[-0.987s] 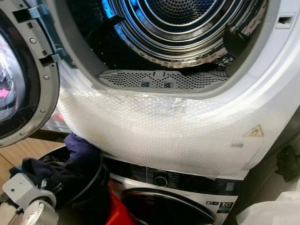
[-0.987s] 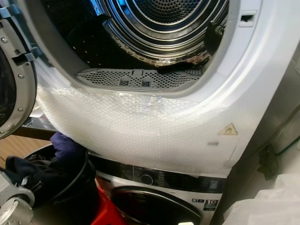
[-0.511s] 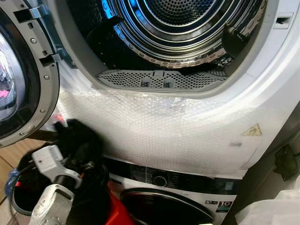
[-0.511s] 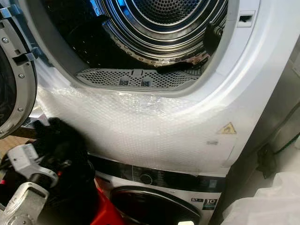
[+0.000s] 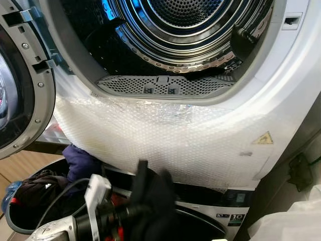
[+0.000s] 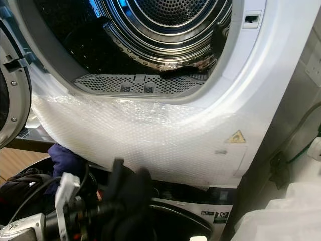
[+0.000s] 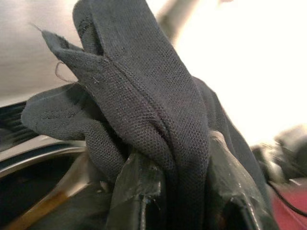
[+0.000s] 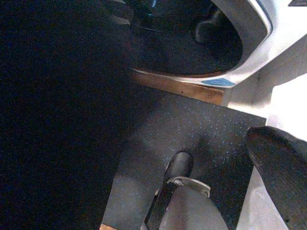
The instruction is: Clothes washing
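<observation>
1. Left hand [image 5: 131, 210], nearest the camera, is pinched on a dark garment [image 7: 158, 120]; the cloth bunches up between its fingers [image 7: 139, 187], held low in front of the lower machine [image 5: 220, 213].
2. Laundry basket [image 5: 15, 226] at lower left holds more dark clothes [image 5: 42, 187].
3. Bubble-wrapped upper drum [image 5: 190, 30] stands open, a dark garment at the bottom. Judgement: loading barely begun.
4. Right hand [image 8: 211, 158]: fingers spread, hanging idle near the floor.
</observation>
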You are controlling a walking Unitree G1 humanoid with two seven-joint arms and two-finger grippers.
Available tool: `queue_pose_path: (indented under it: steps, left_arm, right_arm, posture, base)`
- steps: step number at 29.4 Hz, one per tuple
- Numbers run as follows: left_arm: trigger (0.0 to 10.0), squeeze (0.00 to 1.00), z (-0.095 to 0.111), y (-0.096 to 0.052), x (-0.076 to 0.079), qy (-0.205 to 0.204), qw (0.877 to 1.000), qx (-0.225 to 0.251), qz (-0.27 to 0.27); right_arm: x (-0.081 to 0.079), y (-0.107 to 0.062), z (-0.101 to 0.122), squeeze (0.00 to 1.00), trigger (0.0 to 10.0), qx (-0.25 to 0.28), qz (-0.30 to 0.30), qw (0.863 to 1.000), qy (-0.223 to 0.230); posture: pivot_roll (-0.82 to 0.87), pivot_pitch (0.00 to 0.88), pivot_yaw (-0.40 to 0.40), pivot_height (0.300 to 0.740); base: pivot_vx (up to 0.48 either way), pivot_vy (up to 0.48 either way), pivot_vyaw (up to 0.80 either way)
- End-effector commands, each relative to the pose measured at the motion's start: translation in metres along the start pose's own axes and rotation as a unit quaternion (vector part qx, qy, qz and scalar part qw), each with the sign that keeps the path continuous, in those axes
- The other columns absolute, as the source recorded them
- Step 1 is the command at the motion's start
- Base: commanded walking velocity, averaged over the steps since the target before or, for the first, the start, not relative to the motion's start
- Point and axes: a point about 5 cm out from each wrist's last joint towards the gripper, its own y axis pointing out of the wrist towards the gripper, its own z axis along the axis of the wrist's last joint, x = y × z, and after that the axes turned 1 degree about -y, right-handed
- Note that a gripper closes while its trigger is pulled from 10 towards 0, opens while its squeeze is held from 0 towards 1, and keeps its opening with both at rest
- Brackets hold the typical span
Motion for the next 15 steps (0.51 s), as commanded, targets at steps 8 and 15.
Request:
queue_pose_path:
  steps: [8,15]
  left_arm:
    - [0.0,0.00,0.087,0.041,0.010,0.213,0.968,0.005,-0.129]
    - [0.0,0.00,0.166,0.059,0.023,0.343,0.913,0.026,-0.220]
  right_arm:
    - [-0.006,0.001,0.003,0.00,10.0,0.003,0.008,1.000,0.007]
    - [-0.005,0.001,0.005,0.00,10.0,0.005,0.006,1.000,0.009]
  posture:
    - [0.17,0.000,0.104,0.740]
    - [0.16,0.000,0.096,0.740]
  base:
    - [0.000,0.000,0.00]
    - [0.000,0.000,0.00]
